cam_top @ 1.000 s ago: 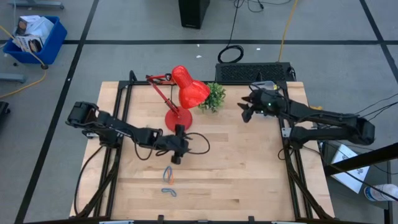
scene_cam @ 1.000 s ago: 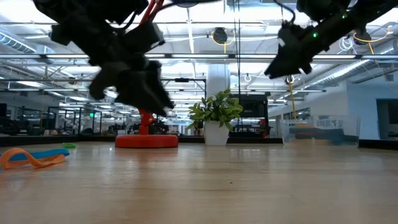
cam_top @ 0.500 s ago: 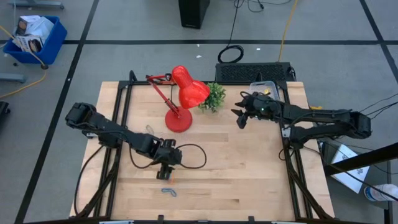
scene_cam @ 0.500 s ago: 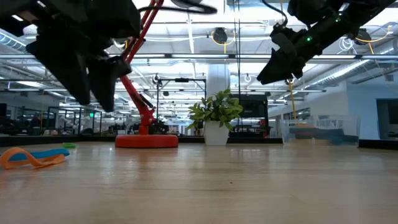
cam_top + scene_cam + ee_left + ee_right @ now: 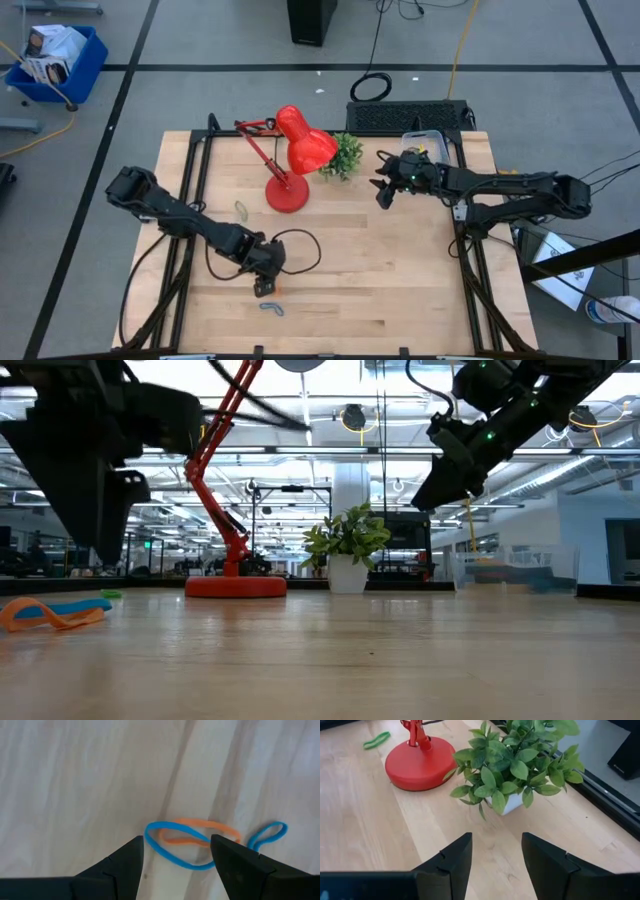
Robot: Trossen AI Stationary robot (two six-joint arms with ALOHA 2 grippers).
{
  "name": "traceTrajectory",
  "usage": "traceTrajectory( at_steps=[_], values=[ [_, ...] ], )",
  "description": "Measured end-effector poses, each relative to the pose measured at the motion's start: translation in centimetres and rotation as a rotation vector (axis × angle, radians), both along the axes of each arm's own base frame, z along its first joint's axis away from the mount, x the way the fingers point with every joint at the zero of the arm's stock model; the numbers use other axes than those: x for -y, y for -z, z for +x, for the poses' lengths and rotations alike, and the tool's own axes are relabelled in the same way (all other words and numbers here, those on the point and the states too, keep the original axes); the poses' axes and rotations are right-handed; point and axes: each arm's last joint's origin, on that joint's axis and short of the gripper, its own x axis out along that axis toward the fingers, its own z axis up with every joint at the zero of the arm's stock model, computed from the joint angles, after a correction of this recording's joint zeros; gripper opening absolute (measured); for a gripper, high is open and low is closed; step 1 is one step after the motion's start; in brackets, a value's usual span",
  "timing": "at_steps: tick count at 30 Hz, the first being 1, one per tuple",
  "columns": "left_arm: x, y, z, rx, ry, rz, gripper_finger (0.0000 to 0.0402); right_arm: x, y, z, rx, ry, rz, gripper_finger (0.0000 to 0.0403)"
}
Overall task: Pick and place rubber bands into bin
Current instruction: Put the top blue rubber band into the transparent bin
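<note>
Left gripper [image 5: 175, 865]: the two dark fingers stand wide apart with nothing between them, hovering over bare wood, tips pointing down at a small tangle of rubber bands. A blue band [image 5: 175, 851] lies flat directly in the gap of the jaws; an orange band [image 5: 200, 832] crosses under it, the two touching and overlapping. A second blue loop [image 5: 267, 834] lies at the far side of the orange one, a separate band.

High view: left gripper [image 5: 265, 285] near the front of the table [image 5: 400, 290], the bands [image 5: 272, 307] just beside it toward the front edge. One green band [image 5: 241, 209] lies apart, near the red lamp's base [image 5: 286, 195].

Right gripper [image 5: 495, 865]: fingers parted, empty, held above the table facing the small potted plant [image 5: 512, 762]. In the high view it [image 5: 382, 193] sits between the plant and the bin [image 5: 425, 140], which stands at the back right corner. Bin contents too small to tell.

Handling, as a judgement: bands are light, limp and thin, lying flush to the wood, so fingertips must press close to the surface. Best hold is where blue and orange cross; a pinch there may lift both. Loops will dangle and could snag or slip free during carry.
</note>
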Motion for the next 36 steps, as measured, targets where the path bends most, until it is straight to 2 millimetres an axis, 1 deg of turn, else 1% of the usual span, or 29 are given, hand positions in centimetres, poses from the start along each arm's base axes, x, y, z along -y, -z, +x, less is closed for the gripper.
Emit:
traceTrajectory(
  at_steps=[8,16,24,27,31,36],
  values=[
    [0.3,1.0,0.3,-0.043,-0.061,-0.015,0.0236,0.1,0.6,0.3,-0.032,0.0,0.01,0.0166],
    [0.8,3.2,0.3,-0.198,-0.082,-0.095,0.0236,0.2,1.4,0.6,-0.067,0.0,0.02,0.0163],
    [1.0,4.3,0.7,-0.216,-0.084,-0.078,0.0236,0.2,1.4,0.7,-0.063,0.0,0.019,0.0165],
    [1.0,4.4,0.7,-0.217,-0.084,-0.076,0.0235,0.2,1.4,0.7,-0.063,0.0,0.019,0.0163],
    [1.1,4.5,0.7,-0.216,-0.091,-0.07,0.021,0.2,1.4,0.7,-0.063,0.0,0.019,0.0164],
    [1.0,4.6,0.6,-0.222,-0.101,-0.062,0.0154,0.2,1.4,0.6,-0.063,0.001,0.019,0.0166]
  ],
)
